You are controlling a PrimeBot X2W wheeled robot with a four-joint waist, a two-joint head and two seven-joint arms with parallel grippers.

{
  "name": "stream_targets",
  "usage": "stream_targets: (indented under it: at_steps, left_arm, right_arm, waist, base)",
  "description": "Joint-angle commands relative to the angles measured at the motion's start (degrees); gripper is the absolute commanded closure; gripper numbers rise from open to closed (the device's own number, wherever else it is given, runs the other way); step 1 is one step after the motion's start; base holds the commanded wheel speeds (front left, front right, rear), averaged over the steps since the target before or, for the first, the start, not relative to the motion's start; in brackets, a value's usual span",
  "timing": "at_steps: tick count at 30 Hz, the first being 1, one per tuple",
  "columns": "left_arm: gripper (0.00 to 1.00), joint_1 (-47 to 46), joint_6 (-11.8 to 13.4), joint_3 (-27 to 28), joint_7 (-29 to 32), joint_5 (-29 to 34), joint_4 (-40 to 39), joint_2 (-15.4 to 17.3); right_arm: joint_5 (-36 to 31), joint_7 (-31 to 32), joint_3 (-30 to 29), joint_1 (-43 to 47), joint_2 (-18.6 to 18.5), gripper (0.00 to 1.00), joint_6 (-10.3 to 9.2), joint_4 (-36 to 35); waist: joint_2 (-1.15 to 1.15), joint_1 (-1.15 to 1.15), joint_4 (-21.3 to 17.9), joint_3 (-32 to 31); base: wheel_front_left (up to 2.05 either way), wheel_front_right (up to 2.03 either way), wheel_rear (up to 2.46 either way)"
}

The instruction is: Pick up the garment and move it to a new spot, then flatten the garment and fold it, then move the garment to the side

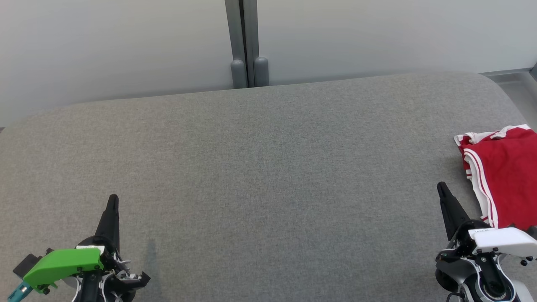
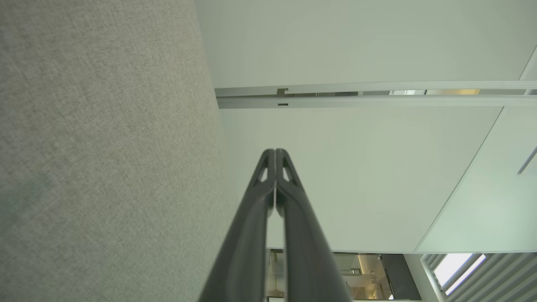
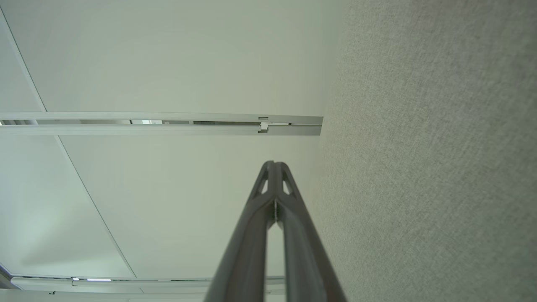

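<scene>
- Lying at the far right edge of the grey fabric surface [image 1: 268,167], the red, white-trimmed garment [image 1: 505,176] is cut off by the head view's border.
- The left gripper [image 1: 113,198] and right gripper [image 1: 441,185] both have their fingers pressed together, holding nothing.
- Risk: the right arm, just beside the cloth, could nudge it off the edge.

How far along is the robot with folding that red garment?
Done, it seems: the red garment lies in a compact, folded-looking shape at the right edge of the grey table. In hand: nothing; the left claw and right claw are shut and empty. Left: probably nothing, though part of the garment is cut off from view.
</scene>
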Motion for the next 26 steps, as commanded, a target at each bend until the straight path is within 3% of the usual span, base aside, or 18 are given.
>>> stream_targets:
  at_steps: [1, 26]
  left_arm:
    - [1.0, -0.5, -0.3, 0.1, 0.3, -0.2, -0.1, 0.4]
    - [1.0, -0.5, -0.3, 0.1, 0.2, -0.2, -0.1, 0.4]
  right_arm:
    - [0.2, 0.1, -0.1, 0.6, -0.3, 1.0, -0.06, -0.2]
    - [0.2, 0.1, -0.1, 0.6, -0.3, 1.0, -0.06, -0.2]
  waist:
    - [0.0, 0.0, 0.0, 0.0]
    - [0.0, 0.0, 0.0, 0.0]
  base:
    - [0.0, 0.0, 0.0]
    - [0.0, 0.0, 0.0]
